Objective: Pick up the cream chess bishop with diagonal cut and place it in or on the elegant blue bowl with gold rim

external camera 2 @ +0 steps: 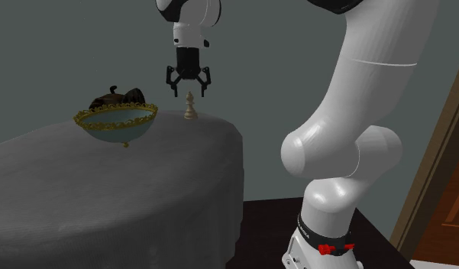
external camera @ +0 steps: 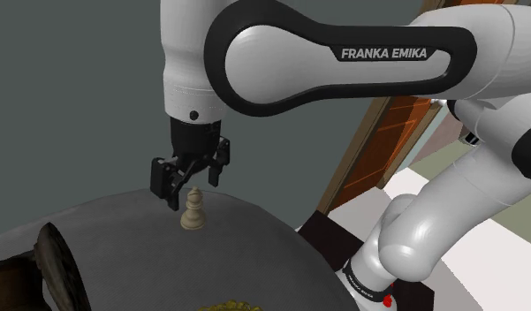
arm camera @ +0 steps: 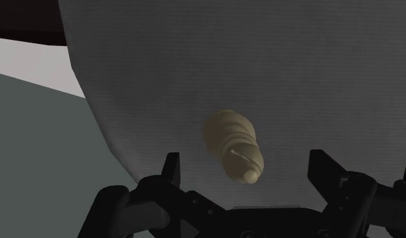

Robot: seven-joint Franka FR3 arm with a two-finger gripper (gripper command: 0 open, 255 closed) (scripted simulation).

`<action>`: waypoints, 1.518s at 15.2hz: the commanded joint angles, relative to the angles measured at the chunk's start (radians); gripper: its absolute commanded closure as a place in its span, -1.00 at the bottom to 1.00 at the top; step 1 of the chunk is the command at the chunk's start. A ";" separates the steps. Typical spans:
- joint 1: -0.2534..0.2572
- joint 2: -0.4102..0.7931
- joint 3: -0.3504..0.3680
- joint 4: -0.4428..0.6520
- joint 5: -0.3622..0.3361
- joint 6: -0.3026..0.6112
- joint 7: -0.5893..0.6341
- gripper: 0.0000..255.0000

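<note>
The cream chess bishop (external camera: 193, 212) stands upright on the grey table (external camera: 131, 256) near its far edge. It is also in the second exterior view as the bishop (external camera 2: 191, 107), and from above as the bishop (arm camera: 236, 145) with its diagonal cut near the tip. My black gripper (external camera: 190, 183) hangs open directly over it, fingertips level with the bishop's head and not touching it. In the wrist view the gripper (arm camera: 243, 169) has its fingers (arm camera: 170, 169) well apart on either side of the piece. The blue bowl with gold rim (external camera 2: 117, 124) stands on the table toward the second exterior view's left.
A dark brown rounded object (external camera 2: 115, 98) sits behind the bowl and appears at the shoulder view's lower left as the dark object (external camera: 56, 261). The table edge (arm camera: 100, 135) drops off close to the bishop. A brown wooden door frame (external camera: 378, 132) stands beyond the arm.
</note>
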 commanded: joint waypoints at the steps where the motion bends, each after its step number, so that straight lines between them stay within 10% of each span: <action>1: 0.000 0.000 0.000 0.000 0.000 0.000 0.000 1.00; 23: -0.006 0.020 -0.004 0.193 -0.015 -0.175 0.021 1.00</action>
